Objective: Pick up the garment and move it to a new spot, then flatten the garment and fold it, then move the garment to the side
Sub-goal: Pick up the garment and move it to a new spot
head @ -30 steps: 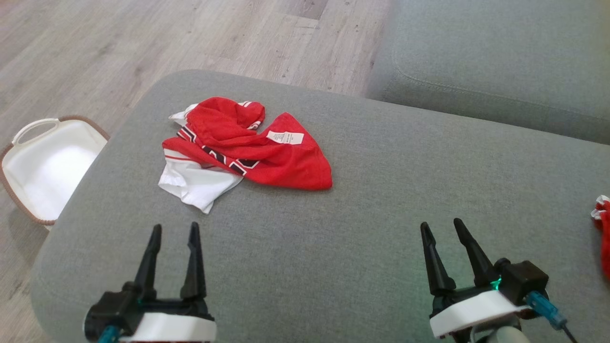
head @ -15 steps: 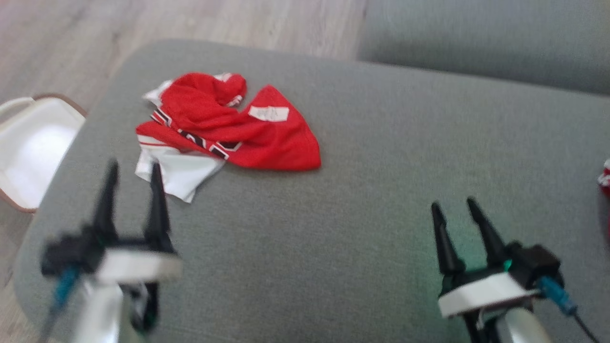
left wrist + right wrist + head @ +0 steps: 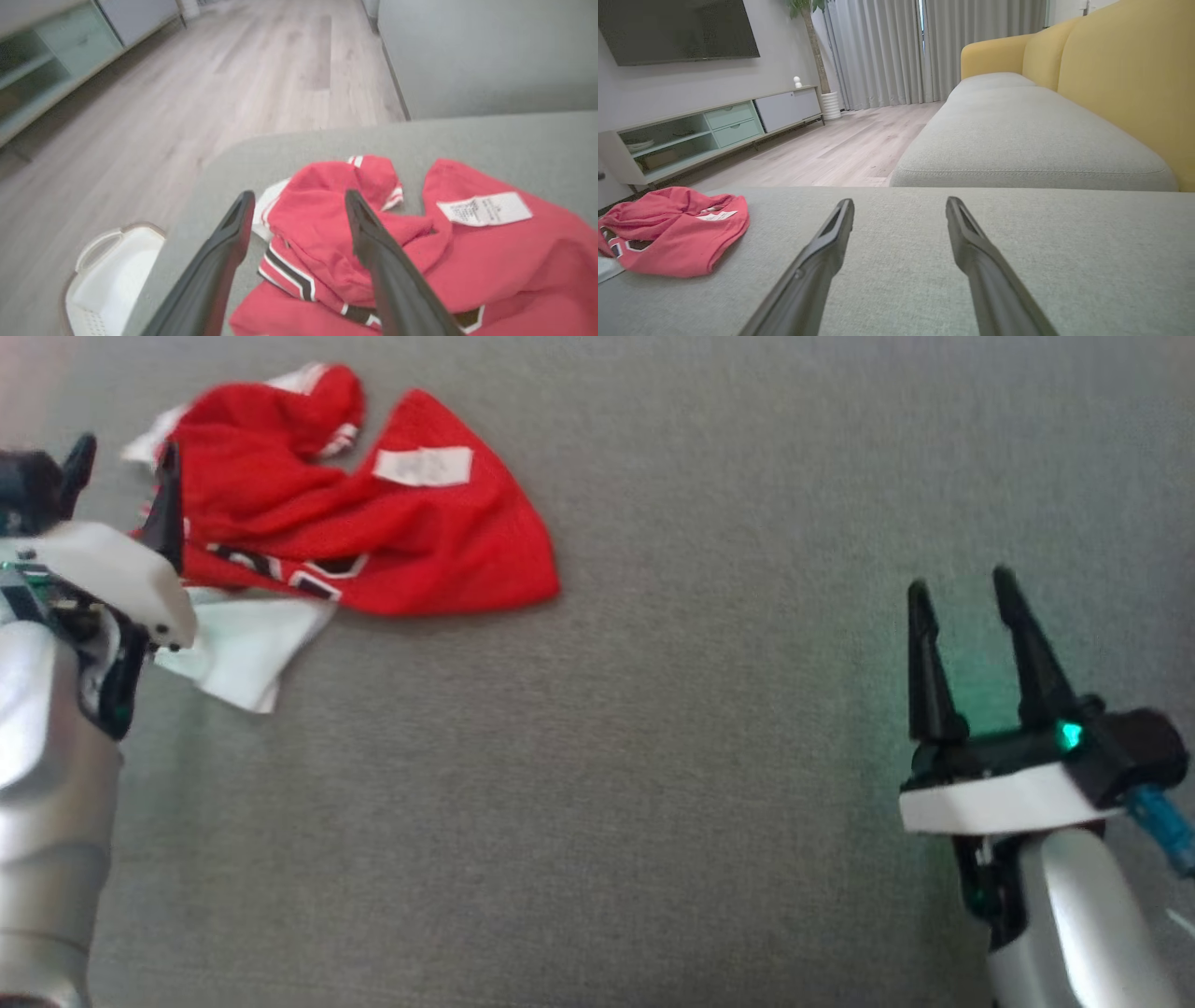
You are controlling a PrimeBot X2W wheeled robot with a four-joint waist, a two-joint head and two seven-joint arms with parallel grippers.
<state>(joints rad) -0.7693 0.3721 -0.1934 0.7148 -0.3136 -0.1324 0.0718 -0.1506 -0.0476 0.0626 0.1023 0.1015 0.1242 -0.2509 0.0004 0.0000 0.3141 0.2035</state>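
On the grey sofa seat (image 3: 653, 756), toward its left end, the red and white garment (image 3: 373, 541) lies crumpled, with its white label (image 3: 422, 466) facing up. The left jaws stand wide open and hold nothing. In the left wrist view their two dark fingers (image 3: 373, 252) frame the bunched red part of the garment (image 3: 322, 219), but I cannot tell if they touch the cloth. A white basket (image 3: 112, 275) stands on the floor beside the end of the seat. The right jaws are also wide open and empty, over bare cushion and well apart from the garment. Compared with half a second ago, the head camera has dipped down, so the whole picture has shifted. Measured against the garment itself, the left jaws have advanced: their tips were then beside the white lower corner, and now they reach along the red left edge. The garment keeps the same crumpled shape, and the right jaws are farther from it than before.
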